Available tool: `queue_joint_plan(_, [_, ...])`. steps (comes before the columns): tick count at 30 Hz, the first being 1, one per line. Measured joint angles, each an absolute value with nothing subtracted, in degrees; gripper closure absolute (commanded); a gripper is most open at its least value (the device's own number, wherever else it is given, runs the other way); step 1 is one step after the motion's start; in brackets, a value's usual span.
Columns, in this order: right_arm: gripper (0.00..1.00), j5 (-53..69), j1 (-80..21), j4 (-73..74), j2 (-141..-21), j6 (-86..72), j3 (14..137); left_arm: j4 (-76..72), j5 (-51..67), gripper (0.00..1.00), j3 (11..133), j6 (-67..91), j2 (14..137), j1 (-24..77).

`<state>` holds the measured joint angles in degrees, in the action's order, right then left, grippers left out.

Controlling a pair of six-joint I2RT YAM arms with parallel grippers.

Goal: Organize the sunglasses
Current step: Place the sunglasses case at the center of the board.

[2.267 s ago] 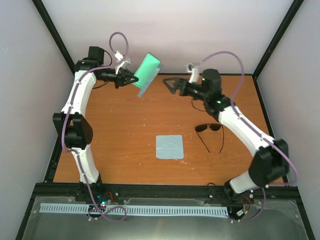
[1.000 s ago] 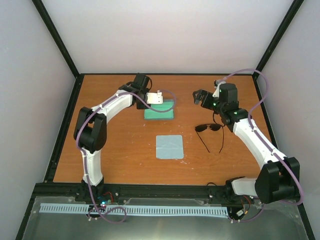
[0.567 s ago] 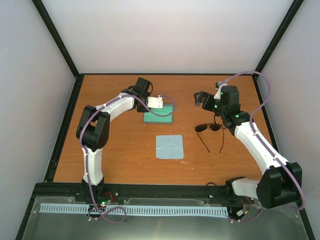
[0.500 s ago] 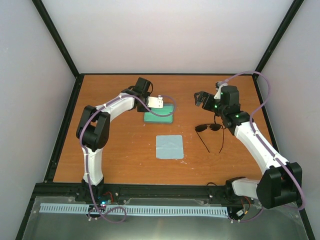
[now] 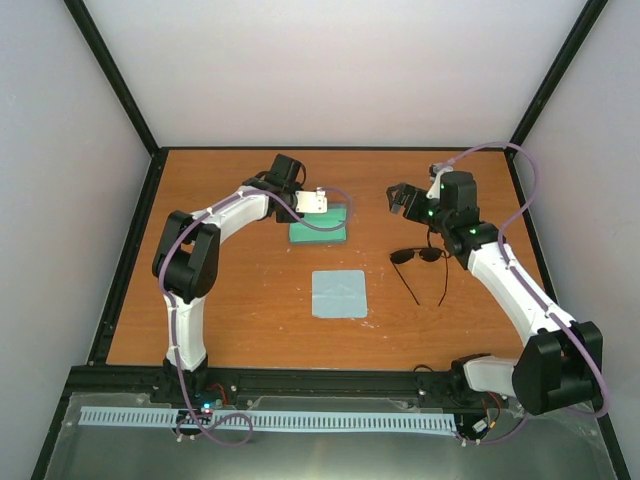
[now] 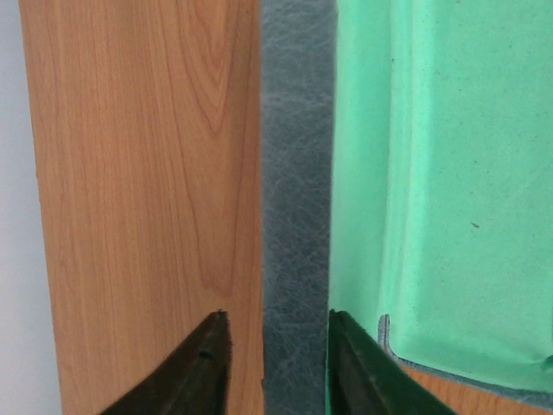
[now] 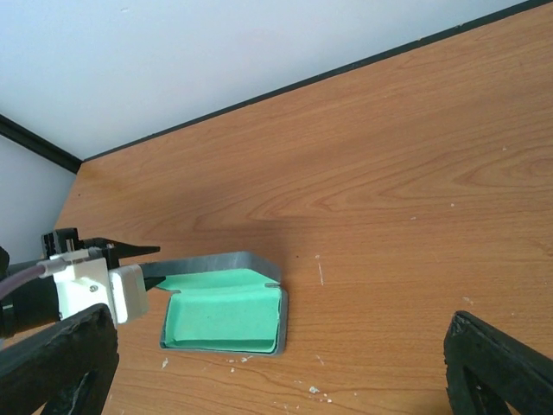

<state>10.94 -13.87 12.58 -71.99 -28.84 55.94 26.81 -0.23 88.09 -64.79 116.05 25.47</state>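
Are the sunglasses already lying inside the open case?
No, the sunglasses lie on the wooden table, well to the right of the open case and not touching it.

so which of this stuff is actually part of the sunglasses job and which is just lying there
Part of the job:
- sunglasses, lying on the table with the temple arms unfolded
- case, open with its green lining up, likely where they go; left gripper straddles its grey edge

Just lying about, as far as it shows:
- pale blue cloth, flat, nothing touching it
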Motion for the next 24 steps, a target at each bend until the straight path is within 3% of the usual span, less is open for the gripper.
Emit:
queue_joint_plan(3, [0.0,11.0,-13.9,12.6,-72.4,-28.7,55.9,26.5,-0.2,0.52,88.0,-64.1,116.0,25.5])
queue_joint_plan(8, [0.02,11.0,-13.9,13.3,-72.6,-28.1,56.1,26.2,-0.1,0.51,88.0,-61.1,115.7,25.5])
queue_joint_plan(10, [0.13,11.1,-13.9,14.9,-73.1,-27.1,56.9,25.7,0.6,0.53,88.0,-57.4,114.3,25.5])
queue_joint_plan(14, [0.58,9.9,-15.2,21.8,-74.1,-22.7,61.1,25.1,5.0,0.64,88.0,-48.9,107.8,25.5])
queue_joint_plan(15, [0.63,9.9,-16.0,23.2,-74.1,-21.3,62.2,25.3,7.3,0.67,88.0,-46.4,105.1,25.4])
queue_joint_plan(19, [0.61,12.9,-20.0,28.4,-74.1,-18.0,64.3,28.6,19.7,0.75,89.2,-38.5,94.1,25.1])
queue_joint_plan(24, [0.56,17.6,-23.4,34.5,-76.7,-15.9,61.8,34.8,34.3,0.76,85.9,-33.7,85.8,25.0])
